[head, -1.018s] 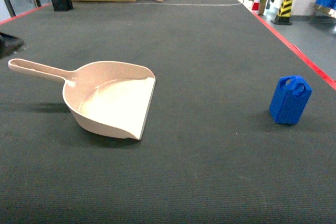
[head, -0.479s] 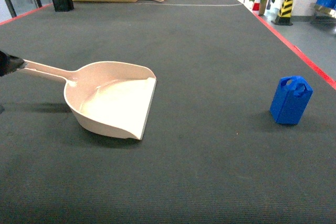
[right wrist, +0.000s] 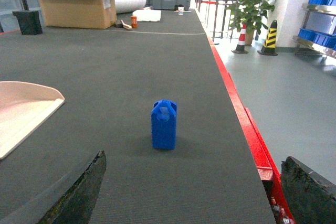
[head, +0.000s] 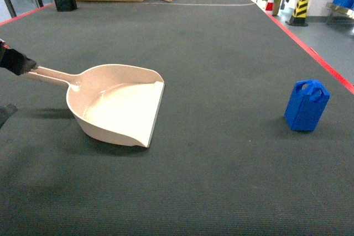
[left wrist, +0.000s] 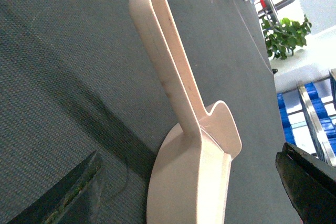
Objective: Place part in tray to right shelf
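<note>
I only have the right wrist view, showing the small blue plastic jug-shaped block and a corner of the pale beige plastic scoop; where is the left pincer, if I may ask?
Observer: In the head view, the left pincer is at the end of the long handle of the pale beige plastic scoop.
Operator: Is it closed on the handle?
Observer: No. The left wrist view shows its jaws wide open, one on either side of the handle.
Operator: Is anything inside the scoop?
Observer: No. The head view shows its pan bare.
</note>
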Available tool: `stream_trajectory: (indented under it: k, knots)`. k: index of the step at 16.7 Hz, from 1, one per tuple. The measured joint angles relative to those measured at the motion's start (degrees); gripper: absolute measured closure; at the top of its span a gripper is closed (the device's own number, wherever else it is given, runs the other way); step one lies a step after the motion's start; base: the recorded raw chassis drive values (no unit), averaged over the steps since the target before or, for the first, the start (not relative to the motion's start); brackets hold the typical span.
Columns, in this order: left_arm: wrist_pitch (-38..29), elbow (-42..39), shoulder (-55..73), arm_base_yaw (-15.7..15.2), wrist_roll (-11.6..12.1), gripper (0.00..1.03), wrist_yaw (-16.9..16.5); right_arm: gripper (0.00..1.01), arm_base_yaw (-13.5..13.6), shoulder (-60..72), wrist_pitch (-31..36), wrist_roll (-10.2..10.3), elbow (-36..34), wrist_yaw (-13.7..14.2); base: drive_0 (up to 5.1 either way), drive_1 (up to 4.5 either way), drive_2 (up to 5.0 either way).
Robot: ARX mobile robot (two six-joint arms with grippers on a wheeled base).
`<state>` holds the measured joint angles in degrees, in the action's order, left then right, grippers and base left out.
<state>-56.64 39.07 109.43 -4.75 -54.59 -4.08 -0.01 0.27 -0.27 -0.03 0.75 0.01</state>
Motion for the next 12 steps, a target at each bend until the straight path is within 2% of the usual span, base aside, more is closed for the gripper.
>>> stream_trajectory:
  k: [4,5,6,7,8,9,10,11,12]
  knots:
    - [0.5,2.5,2.1,-0.4,-0.7,0.05,-0.4,0.03,0.0,0.0,0.0,0.0,0.0,0.0,0.0,0.0,0.0]
    - [0.5,6.6,5.2,-0.6,-0.9,0.05,-1.0,0.03,0.0,0.0,0.0,0.0,0.0,0.0,0.0,0.0,0.0]
    - [5.0,18.4,15.1,-0.6,-1.8,0.05,-2.6,0.03,0.0,0.0,0.0,0.0,0.0,0.0,0.0,0.0,0.0]
    - [5.0,27.7,21.2,-1.1,-3.4,0.33,-5.1,0.03,0.0,0.0,0.0,0.0,0.0,0.0,0.0,0.0,0.0]
    - [0.0,27.7,22.2,-0.8,-7.3,0.68,-7.1,0.03,0.0,0.0,0.0,0.0,0.0,0.0,0.0,0.0,0.0]
    - [-7.1,22.3,19.3,1.0,-12.3,0.84,-8.1,0.03,0.0,0.0,0.0,0.0,0.0,0.0,0.0,0.0,0.0]
    - [-16.3,15.2,13.2,7.6,-17.2,0.84,-10.7,0.03,0.0,0.0,0.0,0.0,0.0,0.0,0.0,0.0,0.0]
    - [-17.2,14.8,8.1,13.3,-21.3,0.85,-11.3,0.03,0.0,0.0,0.0,0.0,0.0,0.0,0.0,0.0,0.0]
    - [-17.2,14.8,7.7,14.6,-22.4,0.85,-11.4,0.03,0.0,0.0,0.0,0.0,0.0,0.0,0.0,0.0,0.0]
